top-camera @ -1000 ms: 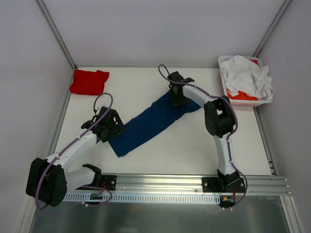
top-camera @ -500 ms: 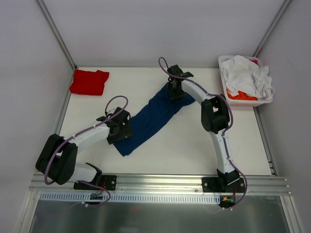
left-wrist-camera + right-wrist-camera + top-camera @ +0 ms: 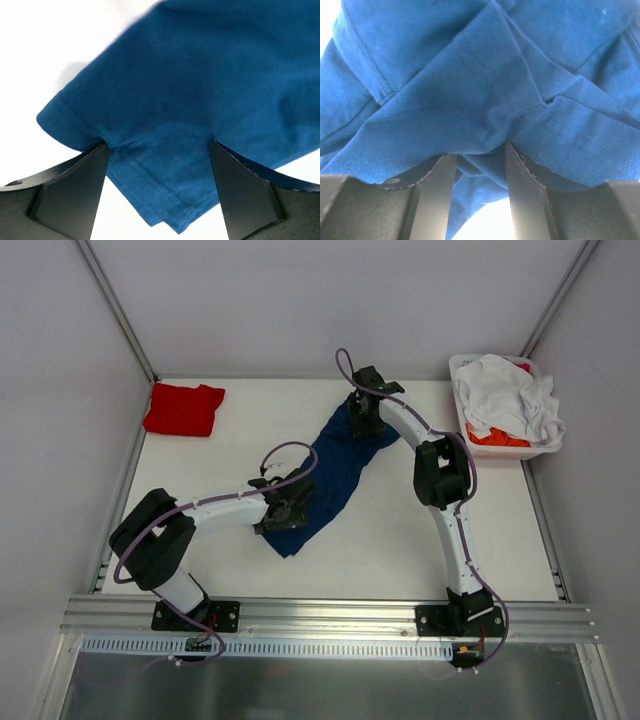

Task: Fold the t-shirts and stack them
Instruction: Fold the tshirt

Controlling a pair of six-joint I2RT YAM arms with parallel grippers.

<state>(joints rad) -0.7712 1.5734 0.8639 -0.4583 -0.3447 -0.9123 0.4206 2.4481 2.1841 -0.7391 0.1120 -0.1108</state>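
Gripping the limp navy t-shirt (image 3: 335,468) left of the basket (image 3: 462,410), your left gripper (image 3: 157,165) and right gripper (image 3: 476,165) pinch its hems; keep holds on stitched edges.

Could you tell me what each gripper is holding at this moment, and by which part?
Both hold the navy t-shirt: the left gripper at its near hemmed end, the right gripper at bunched cloth at its far end.

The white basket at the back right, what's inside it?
The white basket holds a crumpled white t-shirt on top, with an orange t-shirt peeking out beneath. Anything deeper is covered by the white cloth.
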